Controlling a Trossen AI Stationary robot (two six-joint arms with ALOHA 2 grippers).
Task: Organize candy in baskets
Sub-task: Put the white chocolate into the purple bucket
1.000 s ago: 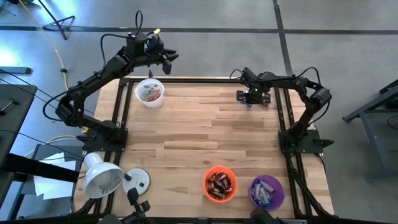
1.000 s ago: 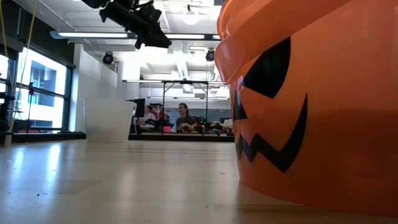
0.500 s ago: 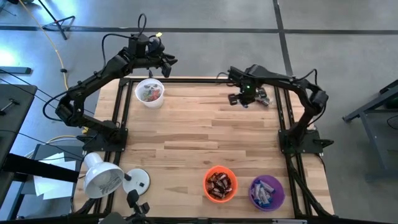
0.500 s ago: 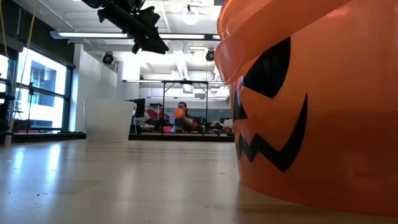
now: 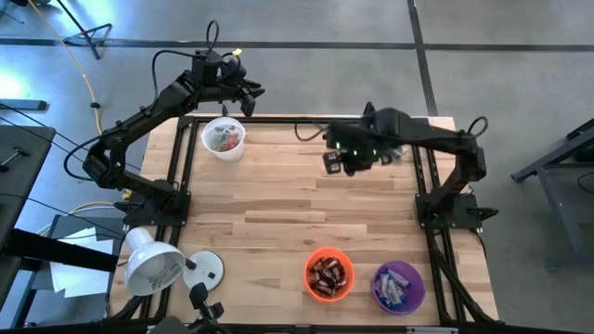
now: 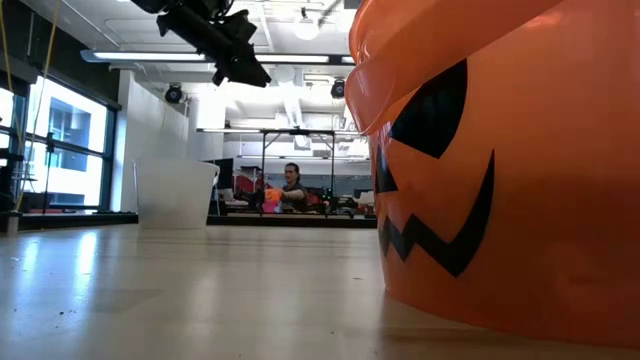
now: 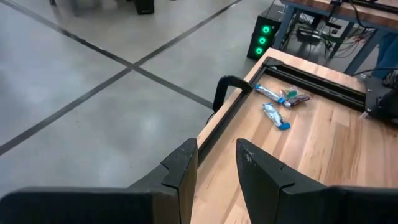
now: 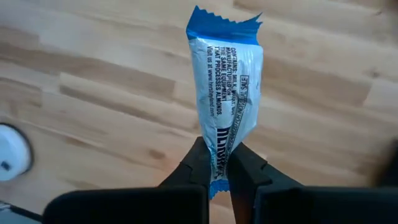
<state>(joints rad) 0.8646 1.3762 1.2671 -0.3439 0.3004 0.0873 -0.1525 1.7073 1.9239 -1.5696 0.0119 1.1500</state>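
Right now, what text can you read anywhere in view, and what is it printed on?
"CONTAINS: MILK, SOY, ALMONDS": small print on the blue-and-white candy wrapper pinched in the right gripper; the other lines are too small to read reliably.
Orange basket: a black face print, no words.
Nothing else readable.

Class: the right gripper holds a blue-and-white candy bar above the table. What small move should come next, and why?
Probably carry it toward the purple basket. The right gripper is shut on the candy bar, and that basket already holds blue-and-white bars.

Two baskets side by side at the table's near edge, a third at its far left corner.
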